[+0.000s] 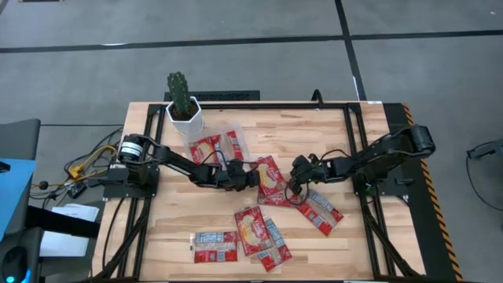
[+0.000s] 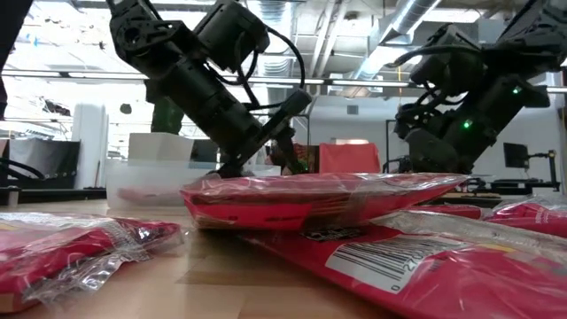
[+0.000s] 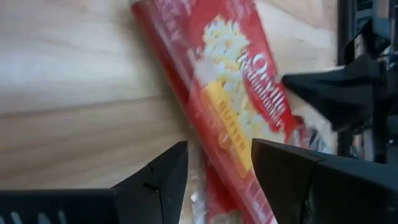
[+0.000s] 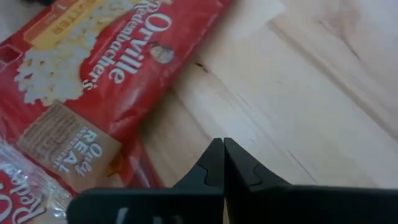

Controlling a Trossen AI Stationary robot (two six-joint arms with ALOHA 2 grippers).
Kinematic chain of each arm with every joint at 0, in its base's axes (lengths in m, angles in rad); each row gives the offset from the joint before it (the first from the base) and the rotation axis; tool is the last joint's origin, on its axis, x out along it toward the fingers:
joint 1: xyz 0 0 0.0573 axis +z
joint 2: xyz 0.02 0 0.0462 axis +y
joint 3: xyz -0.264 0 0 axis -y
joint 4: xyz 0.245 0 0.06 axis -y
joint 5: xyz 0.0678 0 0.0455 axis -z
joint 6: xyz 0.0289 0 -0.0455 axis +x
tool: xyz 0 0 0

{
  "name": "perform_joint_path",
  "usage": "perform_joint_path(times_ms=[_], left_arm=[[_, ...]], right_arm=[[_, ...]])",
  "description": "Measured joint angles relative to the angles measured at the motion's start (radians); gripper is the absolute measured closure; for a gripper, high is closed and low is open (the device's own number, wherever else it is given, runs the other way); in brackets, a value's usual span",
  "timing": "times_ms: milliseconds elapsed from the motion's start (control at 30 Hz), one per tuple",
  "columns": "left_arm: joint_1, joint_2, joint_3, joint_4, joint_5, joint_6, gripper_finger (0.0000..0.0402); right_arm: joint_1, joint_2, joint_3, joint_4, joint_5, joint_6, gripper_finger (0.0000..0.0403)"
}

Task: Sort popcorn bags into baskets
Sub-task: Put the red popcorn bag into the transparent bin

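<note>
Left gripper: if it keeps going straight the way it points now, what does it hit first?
Probably the popcorn bag at table centre. The left gripper is open right at its near edge, the right gripper waiting shut just beyond, though depth is unclear.

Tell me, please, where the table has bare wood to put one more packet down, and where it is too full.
Bare wood lies in the near left corner, left of the popcorn bags, and in the far right corner behind the right gripper. Crowded: the centre, where the left gripper and right gripper meet at one bag, and around the tray beside the cactus pot.
</note>
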Motion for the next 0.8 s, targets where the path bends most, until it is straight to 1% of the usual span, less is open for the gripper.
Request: perform_joint_path(times_ms=[67,233,300,467,667,733,800], left_arm=[[0.006,0.013,0.0,0.009,-0.005,0.0,0.0237],[0.014,0.032,0.002,0.036,0.014,-0.009,0.0237],[0.014,0.031,0.001,0.044,0.021,-0.009,0.0237],[0.014,0.031,0.0,0.049,0.011,-0.003,0.0237],[0.014,0.031,-0.001,0.057,0.004,0.006,0.0237],[0.013,0.031,-0.001,0.056,0.024,0.009,0.0237],[0.015,0.031,-0.001,0.048,0.067,0.011,0.0237]], right_arm=[[0.0,0.022,0.005,0.027,-0.007,-0.01,0.0385],[-0.001,0.067,0.053,0.021,-0.017,-0.078,0.0378],[-0.001,0.07,0.077,0.021,-0.046,-0.122,0.0382],[-0.004,0.069,0.12,0.021,-0.052,-0.204,0.0391],[-0.019,0.069,0.13,0.022,-0.08,-0.222,0.0381],[-0.023,0.069,0.13,0.018,-0.097,-0.233,0.0379],[-0.026,0.069,0.13,-0.002,-0.112,-0.229,0.0381]])
